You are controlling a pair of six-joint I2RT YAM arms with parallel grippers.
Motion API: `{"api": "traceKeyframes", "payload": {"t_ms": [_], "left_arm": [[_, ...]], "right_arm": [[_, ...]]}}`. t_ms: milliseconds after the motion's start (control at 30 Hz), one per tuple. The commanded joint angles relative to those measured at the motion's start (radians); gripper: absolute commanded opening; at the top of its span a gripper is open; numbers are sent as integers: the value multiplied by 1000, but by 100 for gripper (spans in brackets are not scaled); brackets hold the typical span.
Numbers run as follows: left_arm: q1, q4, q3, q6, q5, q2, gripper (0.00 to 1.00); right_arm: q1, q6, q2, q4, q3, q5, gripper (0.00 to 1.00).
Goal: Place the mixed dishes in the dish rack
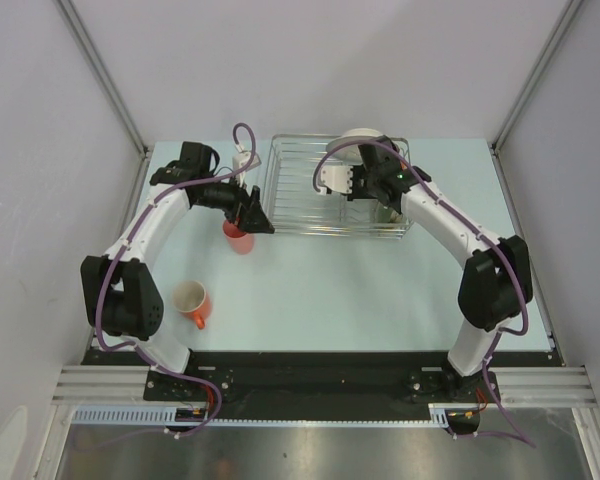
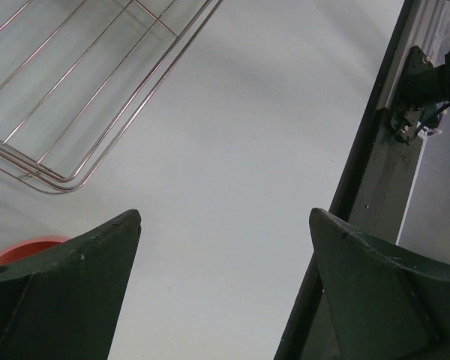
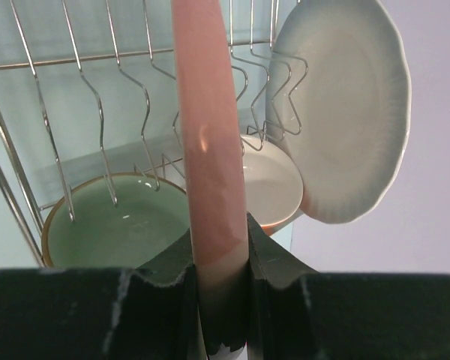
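Note:
The silvery wire dish rack stands at the back middle; its corner shows in the left wrist view. My right gripper is over the rack, shut on the edge-on pink-and-cream plate. In the rack lie the small green bowl and the small cream bowl, with the white plate standing upright. My left gripper is open and empty, just above the salmon-pink tumbler, whose rim shows by the left finger. The orange mug stands at the front left.
The black base plate and metal rail run along the near table edge and show in the left wrist view. Grey walls with metal frame posts close in the table on three sides.

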State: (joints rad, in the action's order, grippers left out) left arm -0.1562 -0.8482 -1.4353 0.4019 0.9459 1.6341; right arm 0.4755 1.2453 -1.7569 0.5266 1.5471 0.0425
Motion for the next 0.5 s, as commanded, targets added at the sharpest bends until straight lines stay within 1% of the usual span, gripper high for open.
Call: {"api": "traceKeyframes", "payload": {"t_ms": [0, 133, 200, 267, 300, 333, 400, 467], "left_arm": [[-2, 8, 4, 34, 14, -39, 100], [0, 3, 4, 40, 14, -37, 100], [-2, 5, 4, 40, 14, -37, 100], [-2, 8, 3, 35, 17, -34, 100], [-2, 6, 1, 37, 19, -33, 100], [-2, 6, -2, 35, 19, -34, 100], [-2, 6, -5, 34, 21, -33, 100], [-2, 6, -10, 31, 22, -34, 100]], "right_arm": [[-5, -80, -26, -117, 15, -24, 0], [-3, -96, -27, -149, -5, -7, 0], [-5, -99, -15, -166, -30, 2, 8], [-6, -102, -6, -203, -48, 13, 19], [-6, -103, 0, -214, -59, 14, 26], [-8, -104, 5, -223, -71, 17, 30], [-14, -106, 7, -258, -87, 30, 36], [-18, -106, 1, -278, -91, 48, 37]]}}
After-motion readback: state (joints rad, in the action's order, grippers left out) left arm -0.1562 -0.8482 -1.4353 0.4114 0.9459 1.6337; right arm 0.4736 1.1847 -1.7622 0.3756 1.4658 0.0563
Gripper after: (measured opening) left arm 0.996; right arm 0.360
